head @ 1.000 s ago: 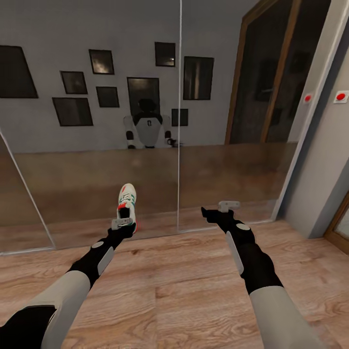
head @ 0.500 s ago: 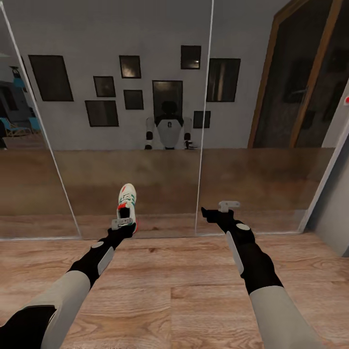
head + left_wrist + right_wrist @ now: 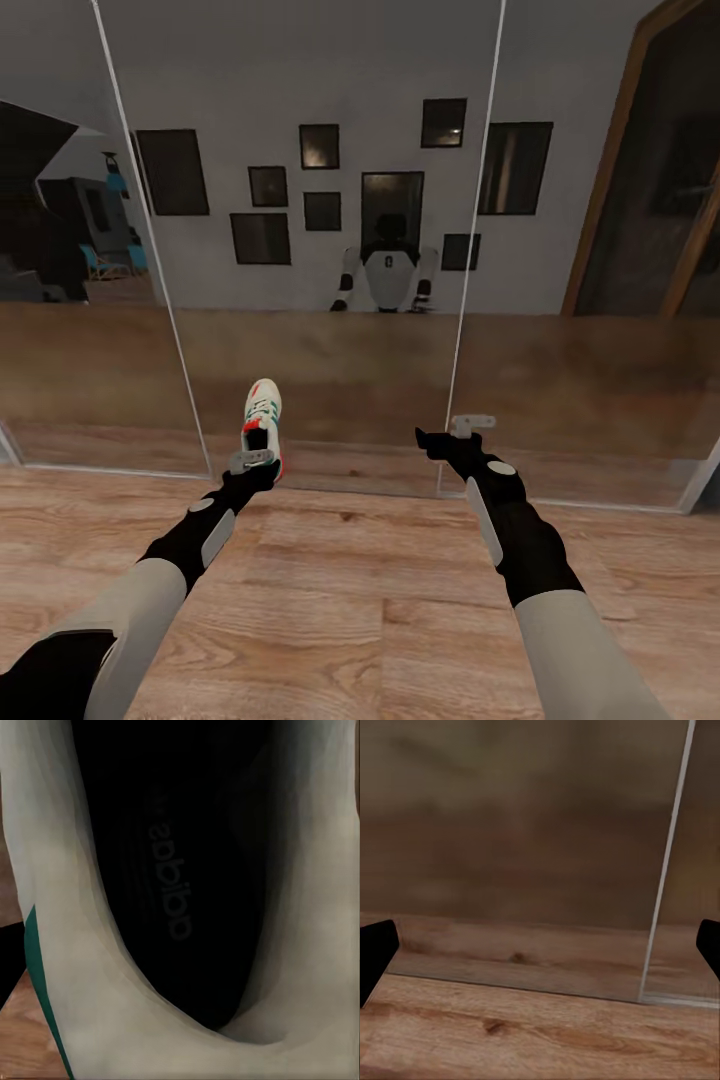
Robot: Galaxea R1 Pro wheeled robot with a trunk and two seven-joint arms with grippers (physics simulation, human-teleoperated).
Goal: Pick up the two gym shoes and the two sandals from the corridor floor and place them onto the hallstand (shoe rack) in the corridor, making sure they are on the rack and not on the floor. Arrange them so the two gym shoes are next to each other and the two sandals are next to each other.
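The left gripper (image 3: 254,460) pinches a cream-white lace-up gym shoe with dark-green side stripes and red heel and sole accents (image 3: 263,415) by its heel end, so the shoe stands off the light brown wood-plank corridor floor (image 3: 360,600) with its toe pointing away from the robot; carried this way it seems ready to be taken to the rack rather than set down here. The right gripper (image 3: 452,432) hangs level beside it, well apart from the shoe, with its black fingers (image 3: 375,952) spread wide and nothing between them, probably kept free for another shoe. Ahead stands a wall of large mirrored panels (image 3: 330,250) split by thin pale frames, reflecting the floor, a grey wall hung with dark picture frames and the white-and-black robot itself (image 3: 388,280). The head view gives the layout: both arms outstretched, the shoe aloft before the mirror's lower edge, and no rack, sandals or second gym shoe ahead, so the robot is judged to be in transit. The left wrist view adds what the head camera cannot: it looks straight into the shoe's dark opening, with printed insole lettering and a sliver of green stripe, confirming a close hold. The right wrist view shows the mirror's bottom edge meeting the planks between the parted fingertips.
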